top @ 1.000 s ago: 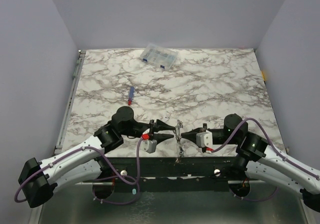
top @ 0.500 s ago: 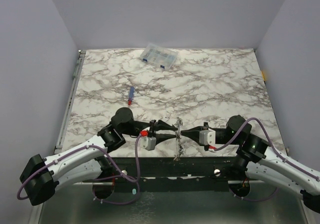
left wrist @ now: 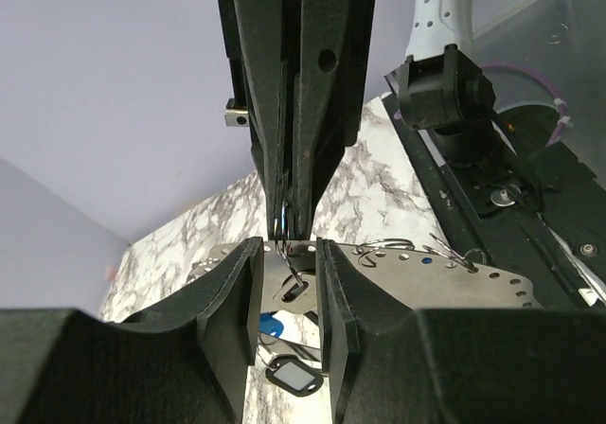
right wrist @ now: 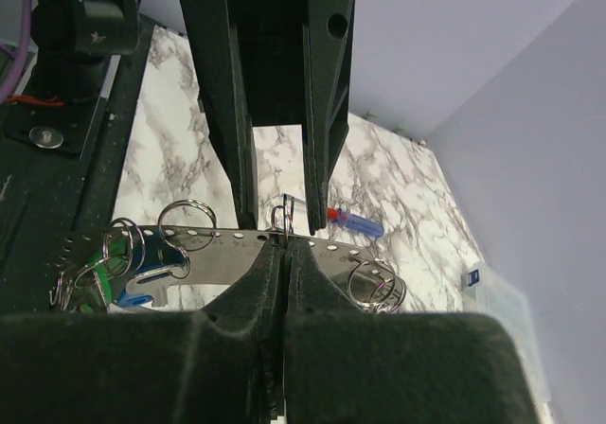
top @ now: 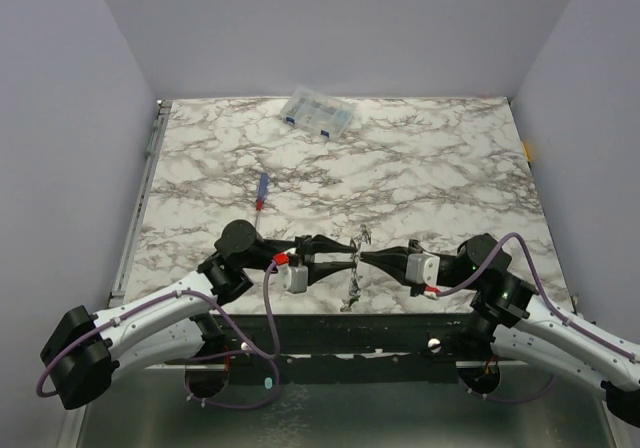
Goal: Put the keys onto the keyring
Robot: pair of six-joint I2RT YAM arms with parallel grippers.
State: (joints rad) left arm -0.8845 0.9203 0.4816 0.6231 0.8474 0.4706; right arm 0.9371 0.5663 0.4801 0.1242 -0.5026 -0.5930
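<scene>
My two grippers meet tip to tip above the table's front edge. The keyring (right wrist: 208, 254) shows as a grey perforated metal band carrying small split rings, and hangs between them (top: 353, 283). My right gripper (right wrist: 285, 246) is shut, pinching a split ring (right wrist: 284, 214) at the band's upper edge. Keys with blue and green tags (right wrist: 142, 258) hang at the band's left end. My left gripper (left wrist: 289, 254) has its fingers partly open at the band, the ring's wire passing through the band's hole. A black tag (left wrist: 294, 377) and a blue tag (left wrist: 271, 326) dangle below.
A slim red-and-blue screwdriver (top: 261, 190) lies on the marble table (top: 450, 178) left of centre. A clear plastic compartment box (top: 318, 114) sits at the far edge. The dark front rail (top: 400, 328) runs just below the grippers.
Both grippers, with the keyring between them, have shifted slightly away from the front edge. Both wrists have risen a little and turned.
</scene>
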